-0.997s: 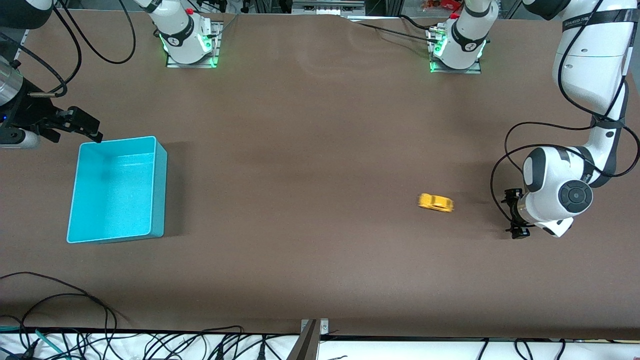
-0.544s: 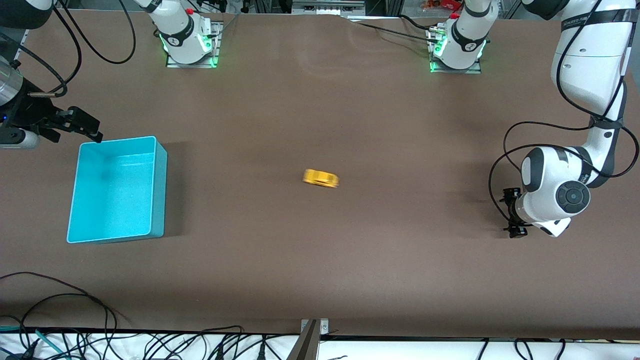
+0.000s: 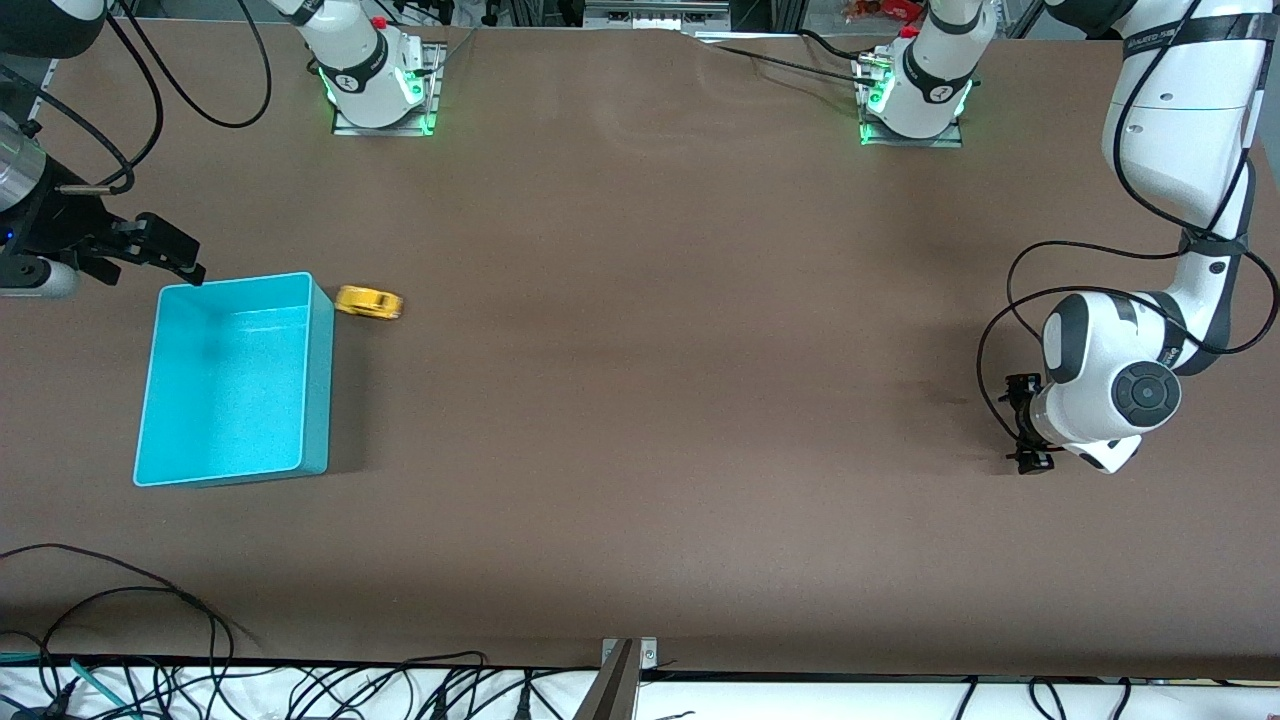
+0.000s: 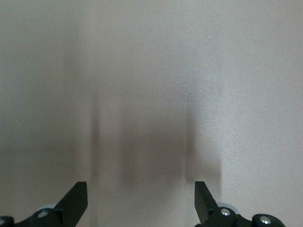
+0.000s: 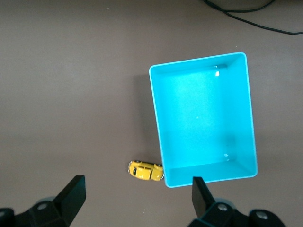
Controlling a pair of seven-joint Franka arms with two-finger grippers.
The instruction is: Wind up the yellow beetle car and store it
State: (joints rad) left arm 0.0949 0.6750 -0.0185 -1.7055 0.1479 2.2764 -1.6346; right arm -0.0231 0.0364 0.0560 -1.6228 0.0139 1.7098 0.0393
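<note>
Tiny yellow beetle toy car (image 3: 368,302) on the brown table (image 3: 640,420), against the turquoise plastic bin's (image 3: 318,380) outer wall, at its corner farthest from the front camera. Right gripper (image 5: 137,198) above bin, jaws wide, empty. Left gripper (image 4: 141,201) low over bare table, jaws wide, holding nothing.

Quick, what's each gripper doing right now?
Left gripper: open, holding nothing, over bare table.
Right gripper: open, holding nothing, above the turquoise bin.

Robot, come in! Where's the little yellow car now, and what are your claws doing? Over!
Both claws open, empty: left claw low over bare table at its end, right claw up beside the turquoise bin. Yellow beetle car on table against bin's outside wall, not stored. Nothing in the way.
</note>
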